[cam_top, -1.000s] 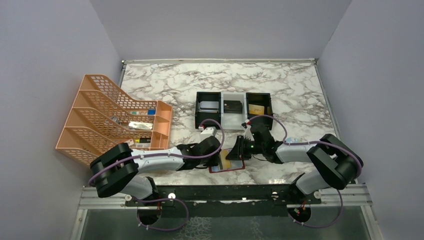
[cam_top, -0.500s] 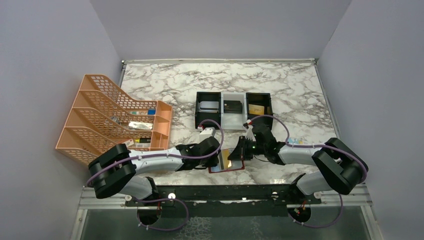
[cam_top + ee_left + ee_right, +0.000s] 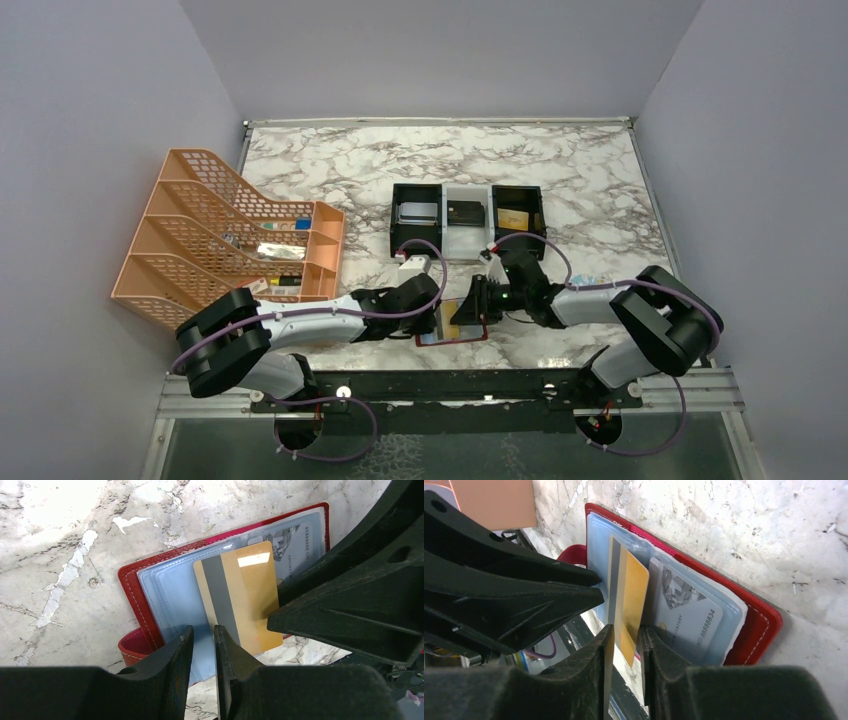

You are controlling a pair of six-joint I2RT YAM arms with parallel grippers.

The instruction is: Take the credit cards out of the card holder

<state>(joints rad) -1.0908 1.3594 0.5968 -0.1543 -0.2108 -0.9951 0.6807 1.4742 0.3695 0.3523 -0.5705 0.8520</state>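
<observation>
Right gripper [image 3: 625, 635]: barely parted astride edge of thin gold plastic credit card [image 3: 631, 595], clamp unclear; card sticking part out of flat dark-red bifold card holder [image 3: 756, 625] on marble table [image 3: 724, 520]. Left gripper [image 3: 203, 630]: part open at holder's pale blue panel [image 3: 170, 595]. Confirm pinch, then draw straight out, flat to panel.

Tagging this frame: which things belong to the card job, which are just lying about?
Job: open dark-red bifold card holder; gold plastic card with grey stripe; silvery-white card in sleeve; black-and-white three-compartment tray, likely drop-off.
Lying about: orange mesh file rack and its small contents.
</observation>
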